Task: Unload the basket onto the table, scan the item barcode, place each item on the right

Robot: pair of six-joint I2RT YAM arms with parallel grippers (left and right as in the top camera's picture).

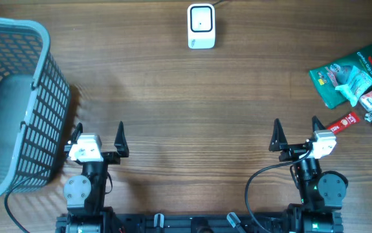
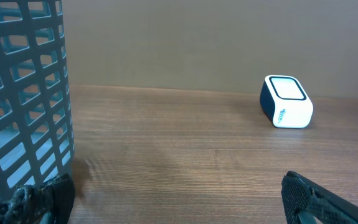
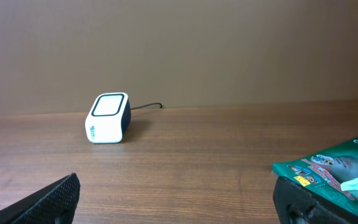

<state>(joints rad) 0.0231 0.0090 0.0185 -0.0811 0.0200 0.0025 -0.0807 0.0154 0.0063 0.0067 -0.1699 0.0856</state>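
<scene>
Basket (image 1: pixel 17 97) of grey plastic lattice fills the left edge of the wooden table (image 1: pixel 186 97). Just right of its near corner sits the left gripper (image 1: pixel 99 131), fingers spread wide with nothing between them. Its left finger (image 2: pixel 38 200) lies close against the basket wall; I cannot tell whether they touch.

At the far middle stands the white scanner (image 1: pixel 201 26), its window facing up and a cable running off the far edge, well apart from both arms.

The right gripper (image 1: pixel 295 126) rests near the front right, fingers likewise spread and empty.

Items to scan lie in a loose cluster at the right edge. A green packet (image 1: pixel 347 74) is farthest, a red sachet (image 1: pixel 343 122) lies just right of the right gripper, and smaller pieces beside them are too small to identify.
</scene>
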